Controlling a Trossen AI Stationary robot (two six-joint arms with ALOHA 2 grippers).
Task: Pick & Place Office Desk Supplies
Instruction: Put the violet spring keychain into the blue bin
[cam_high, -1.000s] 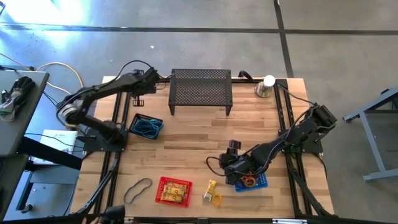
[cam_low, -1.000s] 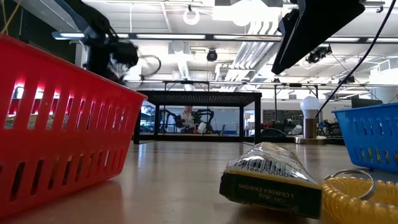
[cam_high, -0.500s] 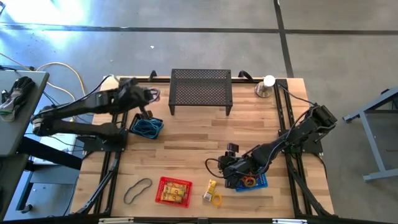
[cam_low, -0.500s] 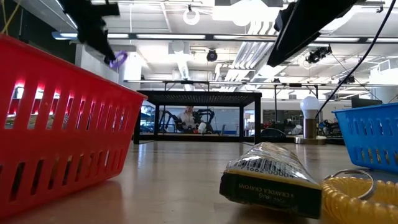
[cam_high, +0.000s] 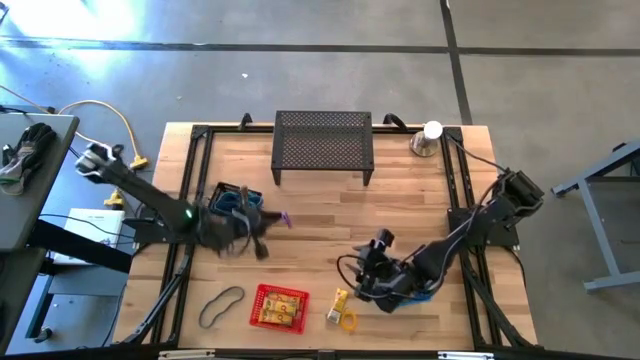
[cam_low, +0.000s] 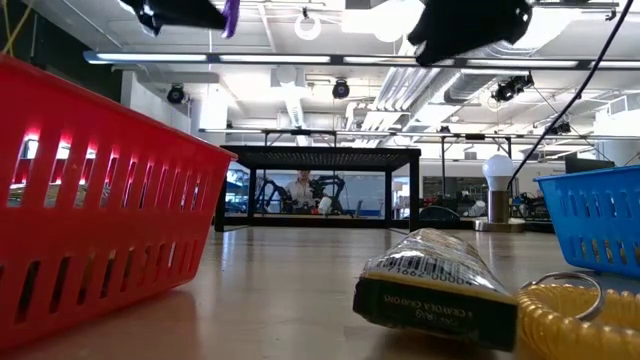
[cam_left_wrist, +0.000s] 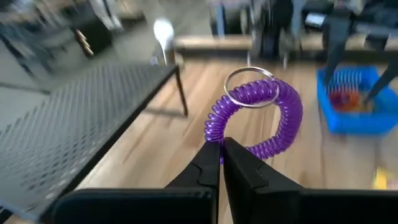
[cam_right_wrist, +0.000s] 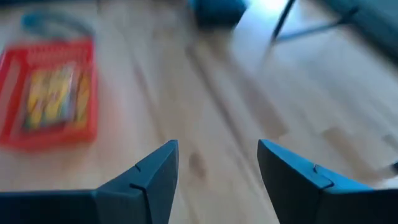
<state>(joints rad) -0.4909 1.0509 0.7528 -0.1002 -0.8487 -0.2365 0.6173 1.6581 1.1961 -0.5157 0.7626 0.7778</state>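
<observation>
High view: purple coil ring (cam_left_wrist: 258, 118) pinched in closed left claw (cam_high: 262, 222); right claw (cam_right_wrist: 217, 171) spread, empty, between red basket (cam_high: 278, 306) and blue basket (cam_high: 413, 293). No legible writing in that view.

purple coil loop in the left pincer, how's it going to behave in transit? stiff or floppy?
Likely springy rather than stiff: the purple coil loop is a stretchy spiral, gripped at one end only by the left pincer, so it may bob or swing. Probably light, since it holds its arc unsupported. The metal ring on it could snag a basket wall.
</observation>
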